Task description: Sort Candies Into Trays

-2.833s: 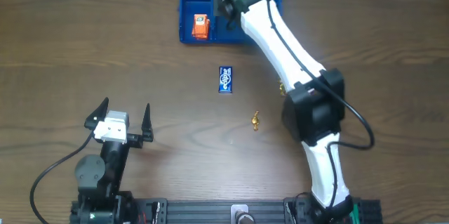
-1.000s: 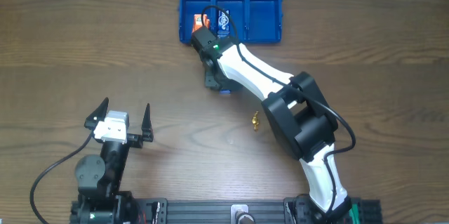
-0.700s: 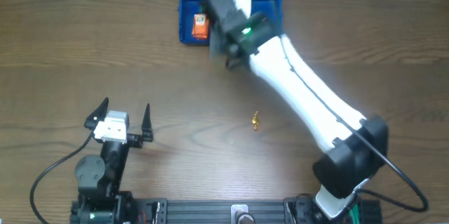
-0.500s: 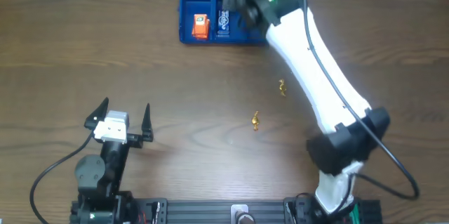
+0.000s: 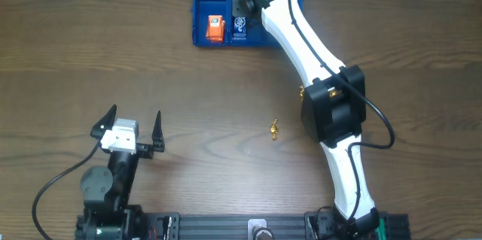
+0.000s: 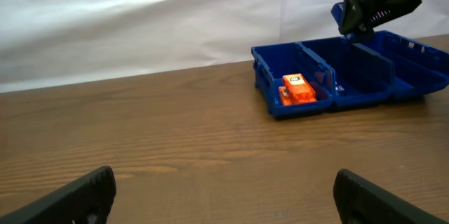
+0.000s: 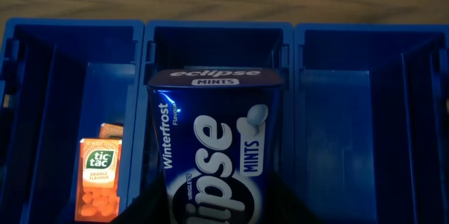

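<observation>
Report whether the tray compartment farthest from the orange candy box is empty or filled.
Empty: in the right wrist view that compartment shows bare blue floor, no candy.

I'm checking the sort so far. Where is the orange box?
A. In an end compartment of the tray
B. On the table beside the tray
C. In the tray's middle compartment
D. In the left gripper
A: the orange box lies in the tray's end compartment, the one at the left in the top view.
</observation>
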### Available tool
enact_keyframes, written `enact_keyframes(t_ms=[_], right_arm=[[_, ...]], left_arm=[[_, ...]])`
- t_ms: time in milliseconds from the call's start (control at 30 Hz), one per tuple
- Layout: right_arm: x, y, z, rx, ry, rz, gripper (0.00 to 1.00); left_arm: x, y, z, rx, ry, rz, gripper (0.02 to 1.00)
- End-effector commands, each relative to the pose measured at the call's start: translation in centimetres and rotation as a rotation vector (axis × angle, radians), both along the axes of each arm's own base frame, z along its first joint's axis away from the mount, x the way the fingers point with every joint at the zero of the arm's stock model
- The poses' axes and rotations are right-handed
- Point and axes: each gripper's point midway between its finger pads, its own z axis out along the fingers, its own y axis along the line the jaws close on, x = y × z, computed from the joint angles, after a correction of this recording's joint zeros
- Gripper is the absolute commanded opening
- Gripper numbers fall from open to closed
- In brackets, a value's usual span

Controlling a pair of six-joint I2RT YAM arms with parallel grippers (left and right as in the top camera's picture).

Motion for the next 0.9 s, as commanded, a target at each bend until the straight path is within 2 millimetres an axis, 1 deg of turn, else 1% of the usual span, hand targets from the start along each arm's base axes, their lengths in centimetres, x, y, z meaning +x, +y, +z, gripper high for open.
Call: enact_keyframes(t_ms=[33, 67, 133, 167, 267, 367, 400, 433, 467, 500, 533, 600, 633, 667, 733, 767, 800, 900], right_arm=[[0.4, 0.1, 0.6, 0.001, -0.018, 0.009, 0.610], [0.3, 0.1, 0.6, 0.002, -0.012, 0.011, 0.656], [-0.1, 0.3, 1.2, -0.005, -0.015, 0.025, 0.706], [-0.4, 0.5, 1.9, -0.009, -0.022, 0.028, 0.750], [-2.2, 0.5, 5.2, -0.010, -0.033, 0.039, 0.807], [-5.0, -0.6, 9.2, -0.039, -0.043, 0.035, 0.838], [-6.5, -1.1, 10.7, -0.060, -0.048, 0.033, 0.840], [-7.8, -1.6, 11.6, -0.072, -0.048, 0.034, 0.847], [-9.6, -2.3, 12.2, -0.079, -0.037, 0.040, 0.847], [-10.8, -2.8, 12.2, -0.082, -0.025, 0.038, 0.847], [-12.3, -3.6, 11.9, -0.084, -0.007, 0.032, 0.847], [-15.6, -5.1, 9.9, -0.067, 0.041, -0.001, 0.847], [-17.6, -5.7, 8.3, -0.056, 0.079, -0.008, 0.849], [-20.2, -6.2, 5.5, -0.040, 0.140, -0.019, 0.849], [-23.0, -6.5, 2.2, -0.040, 0.218, -0.021, 0.847], [-24.9, -6.8, -0.3, -0.045, 0.280, -0.044, 0.847], [-26.2, -6.7, -2.1, -0.048, 0.329, -0.053, 0.847], [-29.3, -6.3, -5.9, -0.046, 0.426, -0.023, 0.847]], left_arm=[[-0.1, -0.4, -1.6, 0.009, 0.045, -0.024, 0.998], [-0.1, -0.4, -1.6, 0.009, 0.045, -0.024, 0.998], [-0.1, -0.4, -1.6, 0.009, 0.045, -0.024, 0.998], [-0.1, -0.4, -1.6, 0.009, 0.045, -0.024, 0.998], [-0.1, -0.4, -1.6, 0.009, 0.045, -0.024, 0.998], [-0.1, -0.4, -1.6, 0.009, 0.045, -0.024, 0.998], [-0.1, -0.4, -1.6, 0.009, 0.045, -0.024, 0.998], [-0.1, -0.4, -1.6, 0.009, 0.045, -0.024, 0.998], [-0.1, -0.4, -1.6, 0.009, 0.045, -0.024, 0.996], [-0.1, -0.4, -1.6, 0.009, 0.045, -0.024, 0.998], [-0.1, -0.4, -1.6, 0.009, 0.045, -0.024, 0.998], [-0.1, -0.4, -1.6, 0.009, 0.045, -0.024, 0.998], [-0.1, -0.4, -1.6, 0.009, 0.045, -0.024, 0.998], [-0.1, -0.4, -1.6, 0.009, 0.045, -0.024, 0.998], [-0.1, -0.4, -1.6, 0.009, 0.045, -0.024, 0.998], [-0.1, -0.4, -1.6, 0.009, 0.045, -0.024, 0.998], [-0.1, -0.4, -1.6, 0.009, 0.045, -0.024, 0.998], [-0.1, -0.4, -1.6, 0.009, 0.045, -0.024, 0.998]])
